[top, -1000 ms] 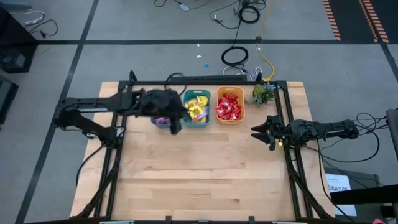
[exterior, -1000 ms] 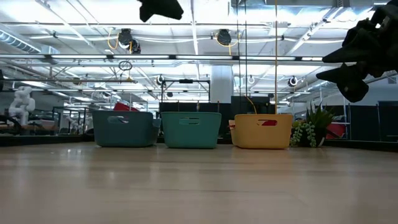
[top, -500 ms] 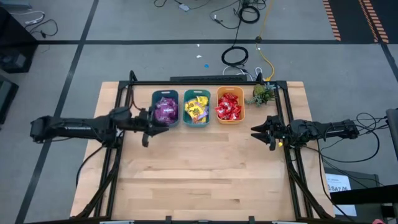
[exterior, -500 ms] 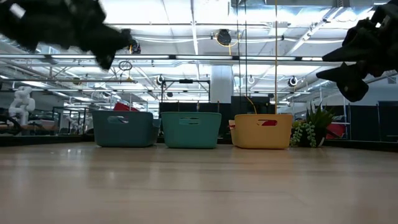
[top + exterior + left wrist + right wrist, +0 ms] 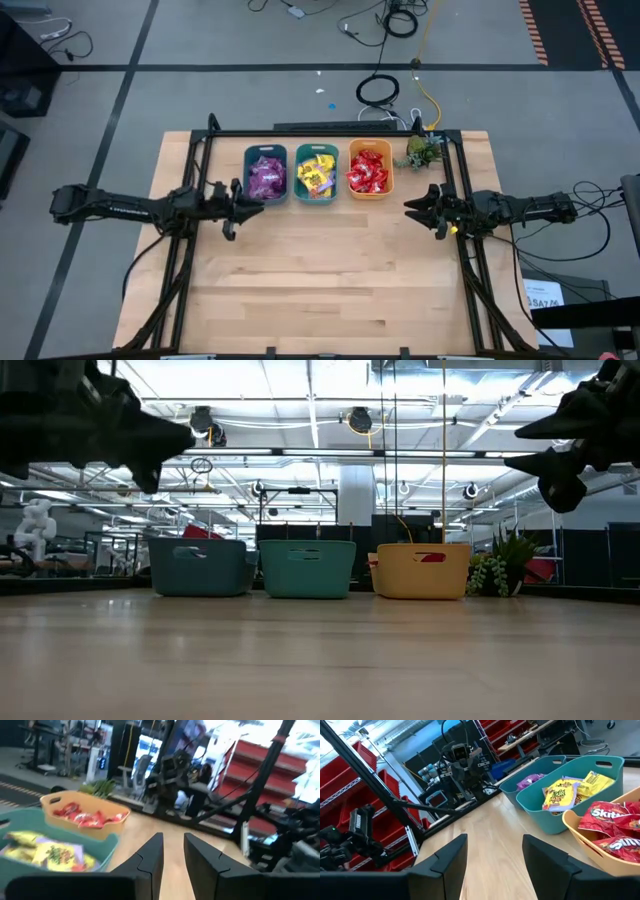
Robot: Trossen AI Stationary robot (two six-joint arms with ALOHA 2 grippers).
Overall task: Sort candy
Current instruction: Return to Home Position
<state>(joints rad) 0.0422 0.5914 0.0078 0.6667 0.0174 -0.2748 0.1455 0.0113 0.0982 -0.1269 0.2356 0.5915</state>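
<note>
1. Grippers: left gripper (image 5: 173, 835) narrowly parted, right gripper (image 5: 495, 836) about half open; both empty, above opposite sides of the table (image 5: 330, 290).
2. Candy: purple candy (image 5: 265, 177) in left bin (image 5: 247, 165), yellow candy (image 5: 316, 175) in middle bin (image 5: 297, 165), red candy (image 5: 368, 172) in orange bin (image 5: 390, 165), at the far edge.

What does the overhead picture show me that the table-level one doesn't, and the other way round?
Only the high view shows the sorted sweets: purple candy, yellow candy and red candy lying inside the bins, plus cables on the floor. Only the low view shows the big room behind, and that the left gripper and right gripper hang above the table. Both show the grippers, the blue bin, teal bin, orange bin and the plant.
</note>
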